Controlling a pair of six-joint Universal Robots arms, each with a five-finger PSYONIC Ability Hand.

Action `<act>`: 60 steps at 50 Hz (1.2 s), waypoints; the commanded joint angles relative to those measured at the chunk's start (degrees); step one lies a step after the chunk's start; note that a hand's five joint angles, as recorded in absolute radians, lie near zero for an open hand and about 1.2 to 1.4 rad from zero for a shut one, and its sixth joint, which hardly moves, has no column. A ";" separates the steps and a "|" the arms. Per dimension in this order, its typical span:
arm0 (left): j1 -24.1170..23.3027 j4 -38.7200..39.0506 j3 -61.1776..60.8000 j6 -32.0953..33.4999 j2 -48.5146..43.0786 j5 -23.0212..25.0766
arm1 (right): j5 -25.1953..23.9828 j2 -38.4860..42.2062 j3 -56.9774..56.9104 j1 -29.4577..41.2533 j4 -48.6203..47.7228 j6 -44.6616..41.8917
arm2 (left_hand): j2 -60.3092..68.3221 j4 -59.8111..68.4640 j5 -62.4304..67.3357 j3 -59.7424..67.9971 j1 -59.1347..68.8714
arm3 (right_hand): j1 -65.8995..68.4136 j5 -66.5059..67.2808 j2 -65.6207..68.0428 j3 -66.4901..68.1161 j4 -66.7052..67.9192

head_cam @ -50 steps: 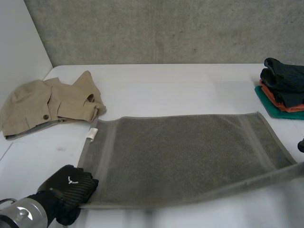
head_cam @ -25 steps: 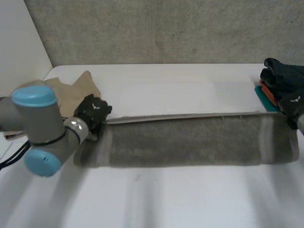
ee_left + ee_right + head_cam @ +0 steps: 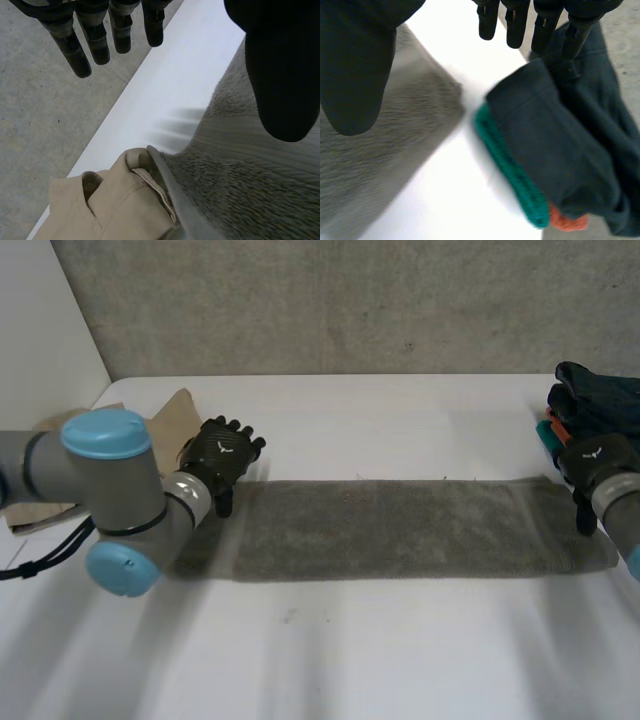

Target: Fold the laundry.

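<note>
I see a white mark, too small to read, on the backs of the left hand (image 3: pixel 222 457) and the right hand (image 3: pixel 590 462), both splayed and empty; the folded grey towel (image 3: pixel 400 528) lies on the table (image 3: pixel 400 650), long axis side to side, one hand at each end.

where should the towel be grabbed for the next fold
Probably the two corners of its short right end, coming from the right: the towel lies flat as a long strip, so carrying that end over to the left one halves it.
</note>
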 commanded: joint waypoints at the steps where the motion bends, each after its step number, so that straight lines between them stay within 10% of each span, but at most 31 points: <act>1: 0.23 0.48 -12.17 -0.63 10.68 0.70 | -9.92 -7.82 10.04 -5.82 4.00 0.58 | -1.92 -1.66 -2.93 -2.34 -0.84 | 5.09 5.54 6.17 5.70 5.76; 16: -0.21 5.67 -20.98 -6.26 15.52 0.96 | -20.22 -3.79 16.38 -15.15 -4.43 0.14 | -1.92 -1.66 -2.93 -2.34 -0.84 | 21.23 21.68 22.31 21.84 21.90; 20: -0.21 5.85 -21.06 -6.35 15.61 0.87 | -19.52 -1.67 15.50 -16.03 -6.89 0.05 | -1.71 -1.45 -2.72 -2.13 -0.63 | 66.72 67.17 67.80 67.33 67.39; 37: 0.14 5.85 -24.58 -6.44 23.70 0.52 | -15.21 -9.75 14.70 -28.25 -8.22 -13.74 | 7.88 8.13 6.87 7.46 8.96 | 66.79 67.24 67.87 67.40 67.46; 49: 0.50 5.85 -26.51 -7.05 27.21 -0.01 | -17.41 -15.38 13.04 5.92 -12.95 -6.54 | 8.72 8.98 7.71 8.30 9.80 | 66.79 67.24 67.87 67.40 67.46; 60: 0.58 5.93 -29.24 -8.19 28.09 0.17 | -18.11 2.45 4.52 37.04 -21.05 -8.03 | 7.88 8.14 6.87 7.46 8.96 | 66.79 67.24 67.87 67.40 67.46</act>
